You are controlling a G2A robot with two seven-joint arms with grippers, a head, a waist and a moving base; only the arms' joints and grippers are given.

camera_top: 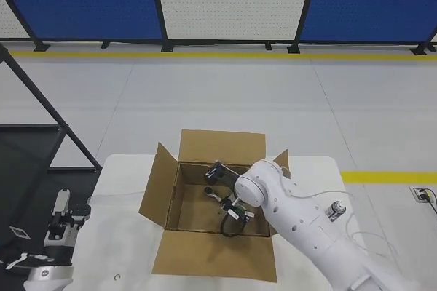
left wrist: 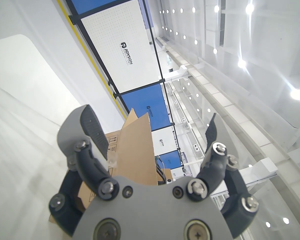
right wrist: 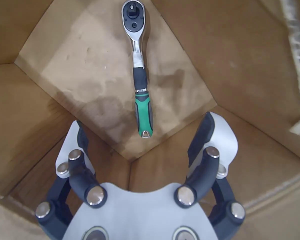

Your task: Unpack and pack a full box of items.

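Right gripper hangs open and empty inside the cardboard box, at the centre of the top view. I see the ratchet wrench flat on the box floor straight beneath it. Its long axis runs away from the gripper, green handle nearest and steel head farthest, so the fingers' closing line crosses the handle. I judge a plain descent would straddle that handle. The handle end sits near a floor corner where two walls meet, so I expect little finger room there and more toward the head. Left gripper, also open and empty, waits at the lower left of the top view, well apart from the box.
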